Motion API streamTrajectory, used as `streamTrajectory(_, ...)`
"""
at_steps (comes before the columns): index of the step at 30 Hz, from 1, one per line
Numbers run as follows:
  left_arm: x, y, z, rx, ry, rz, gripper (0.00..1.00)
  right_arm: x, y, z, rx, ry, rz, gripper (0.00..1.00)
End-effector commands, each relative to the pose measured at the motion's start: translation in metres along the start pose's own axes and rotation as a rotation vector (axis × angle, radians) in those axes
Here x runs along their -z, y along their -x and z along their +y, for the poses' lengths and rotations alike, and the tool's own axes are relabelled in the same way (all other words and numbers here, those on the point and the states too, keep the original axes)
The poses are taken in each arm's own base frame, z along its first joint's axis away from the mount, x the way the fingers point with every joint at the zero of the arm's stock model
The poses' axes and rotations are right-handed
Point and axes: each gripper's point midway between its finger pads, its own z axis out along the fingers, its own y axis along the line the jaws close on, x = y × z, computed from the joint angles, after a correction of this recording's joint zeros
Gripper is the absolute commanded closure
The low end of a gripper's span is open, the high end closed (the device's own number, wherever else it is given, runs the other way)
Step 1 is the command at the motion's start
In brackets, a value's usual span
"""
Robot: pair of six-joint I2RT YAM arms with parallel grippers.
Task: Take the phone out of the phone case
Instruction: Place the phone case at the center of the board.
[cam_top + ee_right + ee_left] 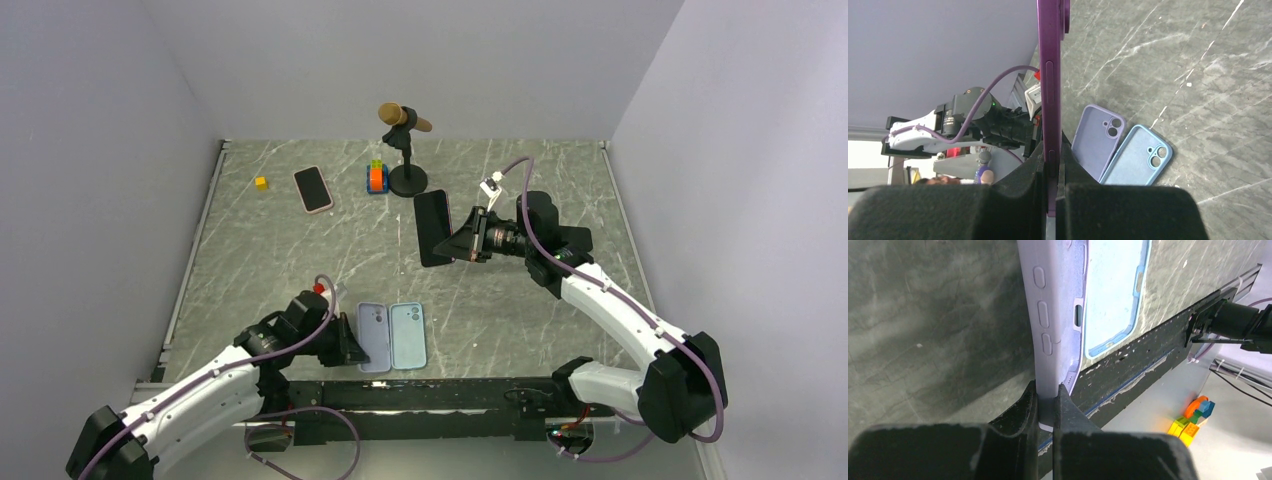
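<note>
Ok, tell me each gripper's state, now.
Left gripper: shut on the edge of the lilac case.
Right gripper: shut on the purple phone.

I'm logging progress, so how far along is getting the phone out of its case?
Done: the purple phone is out, clamped in the right gripper above the table. In hand: the left gripper pinches the empty lavender case. Left: probably put the phone down and release.

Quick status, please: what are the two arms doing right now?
Left end effector shut on lavender case on table. Right end effector shut on purple phone, held aloft, bare. Nothing blocking.
</note>
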Motion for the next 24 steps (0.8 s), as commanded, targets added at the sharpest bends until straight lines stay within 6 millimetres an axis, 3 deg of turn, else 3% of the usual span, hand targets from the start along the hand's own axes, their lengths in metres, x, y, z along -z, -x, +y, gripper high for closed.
streamTrajectory(1, 0.008, -0.015, -0.002, 0.014, 0.0, 0.081, 1.0, 0.006, 0.013, 0.019, 0.07, 0.069, -0.049, 1.0)
streamTrajectory(13, -0.002, -0.003, 0.008, 0.005, 0.083, 0.056, 0.83, 0.007, 0.011, 0.012, 0.056, 0.048, -0.058, 1.0)
streamTrajectory(16, 0.0, 0.002, 0.008, -0.006, 0.104, 0.039, 0.74, 0.007, 0.01, 0.009, 0.053, 0.042, -0.058, 1.0)
streamTrajectory(21, 0.008, 0.011, 0.014, -0.029, 0.167, -0.003, 0.51, 0.007, 0.011, 0.003, 0.04, 0.022, -0.07, 1.0)
streamTrajectory(24, 0.018, 0.025, 0.016, -0.045, 0.23, -0.058, 0.26, 0.009, 0.014, -0.024, -0.039, -0.107, -0.106, 1.0)
